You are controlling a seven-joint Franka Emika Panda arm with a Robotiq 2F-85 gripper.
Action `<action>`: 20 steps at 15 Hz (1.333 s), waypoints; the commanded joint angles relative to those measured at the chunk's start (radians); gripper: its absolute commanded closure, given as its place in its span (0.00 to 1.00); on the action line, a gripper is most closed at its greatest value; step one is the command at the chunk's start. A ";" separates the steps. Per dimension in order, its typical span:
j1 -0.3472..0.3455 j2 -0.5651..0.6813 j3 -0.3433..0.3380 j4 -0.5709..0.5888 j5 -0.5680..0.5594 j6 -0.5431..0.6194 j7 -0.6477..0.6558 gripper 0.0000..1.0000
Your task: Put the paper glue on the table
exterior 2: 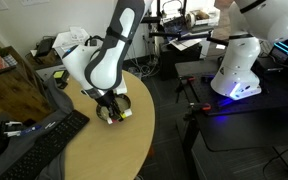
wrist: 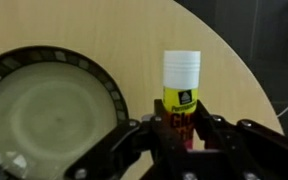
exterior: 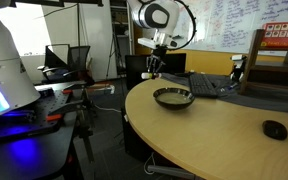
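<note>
Wrist view: the gripper (wrist: 181, 138) has its 2 fingers (wrist: 216, 135) closed around the paper glue stick (wrist: 181, 80), sideways just beside the bowl (wrist: 109, 85) over the table (wrist: 124, 25). Released before it touches down, the stick could drop and roll toward the rounded edge.

Arm (exterior 2: 112, 55): folded at the elbow, forearm angled downward | wrist: turned straight down | pincer (exterior 2: 111, 110): held low, dark fingers (wrist: 224, 140) seen in the wrist view pressed on both sides of the paper glue (wrist: 181, 85), grip closed.
</note>
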 commanded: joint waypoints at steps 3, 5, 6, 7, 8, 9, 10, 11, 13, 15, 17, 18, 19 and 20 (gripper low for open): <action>0.093 0.060 -0.053 -0.045 0.007 0.294 0.196 0.92; 0.123 0.106 -0.071 -0.040 -0.006 0.337 0.234 0.92; 0.134 0.129 -0.079 -0.033 -0.009 0.353 0.244 0.92; 0.146 0.145 -0.085 -0.031 -0.011 0.358 0.255 0.92; 0.155 0.158 -0.089 -0.027 -0.014 0.364 0.256 0.90; 0.168 0.167 -0.099 -0.027 -0.020 0.377 0.265 0.43; 0.175 0.170 -0.101 -0.025 -0.023 0.373 0.269 0.40; 0.177 0.166 -0.103 -0.026 -0.024 0.368 0.265 0.34; 0.176 0.143 -0.103 -0.032 -0.026 0.356 0.252 0.19; 0.176 0.111 -0.108 -0.041 -0.040 0.341 0.239 0.04; 0.164 0.059 -0.105 -0.055 -0.049 0.299 0.223 0.00; 0.159 0.027 -0.105 -0.059 -0.057 0.251 0.215 0.00; 0.164 -0.006 -0.118 -0.063 -0.077 0.209 0.216 0.00; 0.166 -0.039 -0.129 -0.069 -0.100 0.176 0.215 0.00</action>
